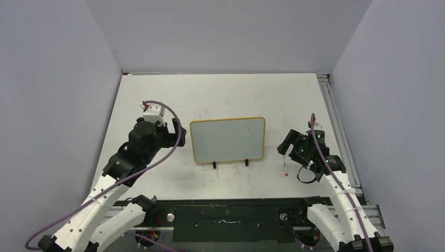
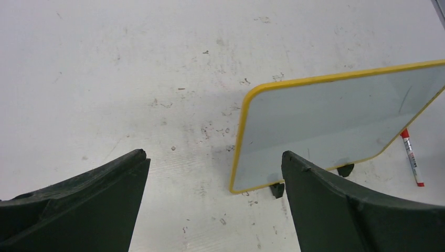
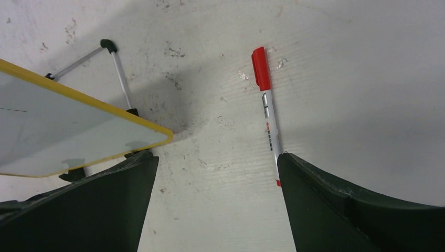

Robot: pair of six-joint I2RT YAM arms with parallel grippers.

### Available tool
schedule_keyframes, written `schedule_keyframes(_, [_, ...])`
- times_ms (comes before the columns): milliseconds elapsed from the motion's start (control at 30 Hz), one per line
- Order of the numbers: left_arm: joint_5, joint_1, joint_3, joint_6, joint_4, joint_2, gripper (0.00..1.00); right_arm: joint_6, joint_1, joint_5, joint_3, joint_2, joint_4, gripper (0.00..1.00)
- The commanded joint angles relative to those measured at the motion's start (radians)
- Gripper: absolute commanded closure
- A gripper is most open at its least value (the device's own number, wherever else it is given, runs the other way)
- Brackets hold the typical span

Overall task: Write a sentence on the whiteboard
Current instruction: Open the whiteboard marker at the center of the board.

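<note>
Right gripper [image 3: 216, 157], jaws spread, hovers over red marker [image 3: 267, 113] beside whiteboard [image 3: 63, 131]

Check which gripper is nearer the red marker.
The right gripper: the marker lies on the table right beside its open fingers. The left gripper sits on the far side of the whiteboard.

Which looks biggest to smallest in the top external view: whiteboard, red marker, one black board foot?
1. Whiteboard, by far the largest.
2. Red marker, a thin stick lying right of the board.
3. Black foot, smallest; both feet look alike in size.
</note>
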Motion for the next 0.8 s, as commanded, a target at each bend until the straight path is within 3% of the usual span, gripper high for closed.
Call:
schedule_keyframes(0, [0.051, 0.068, -0.088, 0.064, 0.110, -0.073, 0.01, 0.016, -0.001, -0.012, 0.001, 0.071, -0.025, 0.14])
schedule_keyframes(267, [0.065, 0.113, -0.102, 0.083, 0.108, -0.096, 0.03, 0.053, 0.001, 0.065, -0.020, 0.223, 0.006, 0.20])
schedule_keyframes(533, [0.121, 0.115, -0.117, 0.067, 0.108, -0.090, 0.02, 0.104, 0.004, 0.114, -0.099, 0.215, 0.129, 0.25])
schedule_keyframes(667, [0.118, 0.117, -0.117, 0.067, 0.109, -0.091, 0.02, 0.099, 0.028, 0.103, -0.116, 0.299, 0.170, 0.38])
schedule_keyframes(767, [0.116, 0.117, -0.119, 0.067, 0.110, -0.096, 0.02, 0.100, 0.066, 0.127, -0.111, 0.325, 0.183, 0.42])
